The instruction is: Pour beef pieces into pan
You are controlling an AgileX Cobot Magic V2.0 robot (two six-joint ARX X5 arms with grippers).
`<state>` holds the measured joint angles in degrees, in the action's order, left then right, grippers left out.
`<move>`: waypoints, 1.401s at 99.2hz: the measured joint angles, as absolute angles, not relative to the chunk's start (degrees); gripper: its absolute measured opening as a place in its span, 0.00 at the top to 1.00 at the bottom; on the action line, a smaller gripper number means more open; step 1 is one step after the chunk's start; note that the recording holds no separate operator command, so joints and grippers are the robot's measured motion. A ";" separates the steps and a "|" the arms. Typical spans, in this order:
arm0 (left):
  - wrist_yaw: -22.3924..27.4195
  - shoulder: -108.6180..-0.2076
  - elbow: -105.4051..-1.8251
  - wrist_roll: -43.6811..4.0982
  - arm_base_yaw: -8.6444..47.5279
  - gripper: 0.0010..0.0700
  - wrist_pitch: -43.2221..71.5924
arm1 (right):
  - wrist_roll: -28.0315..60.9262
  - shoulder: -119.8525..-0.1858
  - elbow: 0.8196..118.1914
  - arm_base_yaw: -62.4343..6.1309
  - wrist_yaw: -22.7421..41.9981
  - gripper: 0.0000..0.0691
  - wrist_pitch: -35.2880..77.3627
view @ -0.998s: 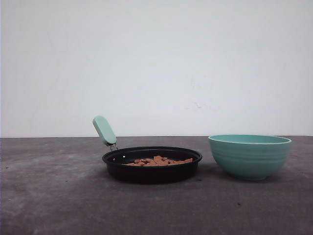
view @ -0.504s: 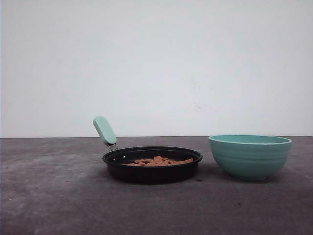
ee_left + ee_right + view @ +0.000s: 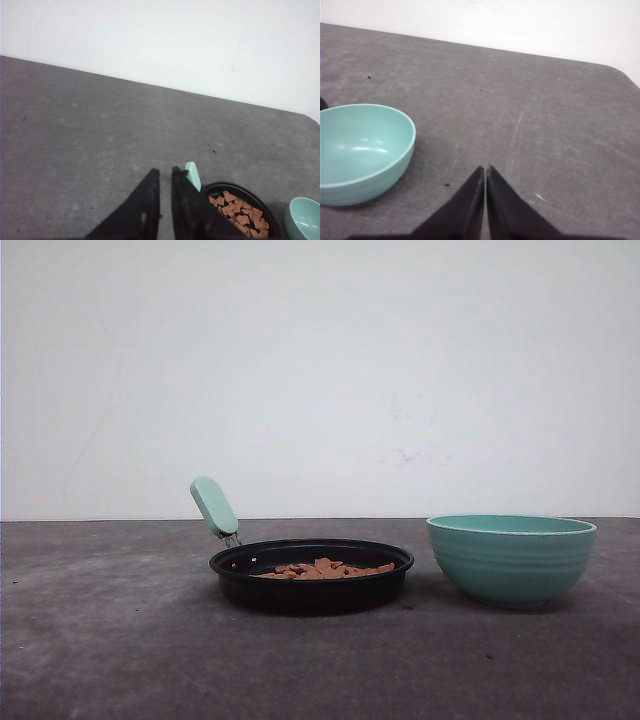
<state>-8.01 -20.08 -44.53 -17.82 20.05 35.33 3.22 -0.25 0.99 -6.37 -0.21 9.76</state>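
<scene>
The black pan (image 3: pixel 310 592) sits mid-table, its mint-green handle (image 3: pixel 213 505) sticking up at the back left. The beef pieces (image 3: pixel 322 569) lie in a low reddish-brown heap inside it. In the left wrist view the pan (image 3: pixel 226 187), beef pieces (image 3: pixel 240 214) and handle (image 3: pixel 193 175) appear just beside my left gripper (image 3: pixel 165 171). Its fingers stand nearly together with a thin slit and nothing between them. My right gripper (image 3: pixel 485 168) is shut and empty, hovering above bare table to the side of the bowl.
A teal ribbed bowl (image 3: pixel 510 560) stands upright to the right of the pan; its inside looks empty in the right wrist view (image 3: pixel 360 145). Grey tabletop (image 3: pixel 120 640) stretches left of the pan and in front. A white wall is behind.
</scene>
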 joint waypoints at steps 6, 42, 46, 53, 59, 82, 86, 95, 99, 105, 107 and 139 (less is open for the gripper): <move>-8.01 -20.08 -44.53 -17.82 20.05 0.99 35.33 | 3.22 -0.25 0.99 -6.37 -0.21 0.99 9.76; -8.91 -18.61 -44.40 -14.33 18.65 0.99 35.29 | 3.22 -0.25 0.99 -6.37 -0.19 0.99 9.74; -8.99 -17.41 -43.46 -13.02 17.87 0.99 34.20 | 3.22 -0.25 0.99 -6.37 -0.19 0.99 9.74; -9.08 -13.28 -38.70 -10.98 15.86 0.99 30.00 | 3.22 -0.25 0.99 -6.37 -0.19 0.99 9.74; -9.10 -9.80 -32.53 -9.93 13.91 0.99 25.06 | 3.22 -0.25 0.99 -6.37 -0.19 0.99 9.74; -0.03 -0.27 -9.54 -10.33 8.49 0.99 12.19 | 3.22 -0.25 0.99 -6.37 -0.19 0.99 9.65; 0.30 -0.45 -7.51 -10.68 7.77 0.99 11.75 | 3.22 -0.25 0.99 -6.37 -0.21 0.99 9.61; 0.38 -0.36 -4.14 -11.31 6.59 0.99 11.86 | 3.22 -0.25 0.97 -6.37 -0.03 0.99 9.63; 0.38 -0.36 -3.51 -11.40 6.31 0.99 11.84 | 3.22 -0.25 0.97 -6.37 -0.03 0.99 9.63; 0.36 -0.34 -2.90 -11.25 6.02 0.99 11.70 | 3.22 -0.25 0.97 -6.37 -0.01 0.99 9.61; 0.36 -0.30 -2.79 -11.07 6.00 0.99 11.64 | 3.22 -0.25 0.97 -6.37 -0.01 0.99 9.61; -0.99 -0.30 -1.87 -7.88 5.87 0.99 10.55 | 3.22 -0.25 0.95 -6.37 -0.01 0.99 9.61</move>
<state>-0.99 -0.30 -1.87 -7.88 5.87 10.55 3.22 -0.25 0.95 -6.37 -0.01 9.61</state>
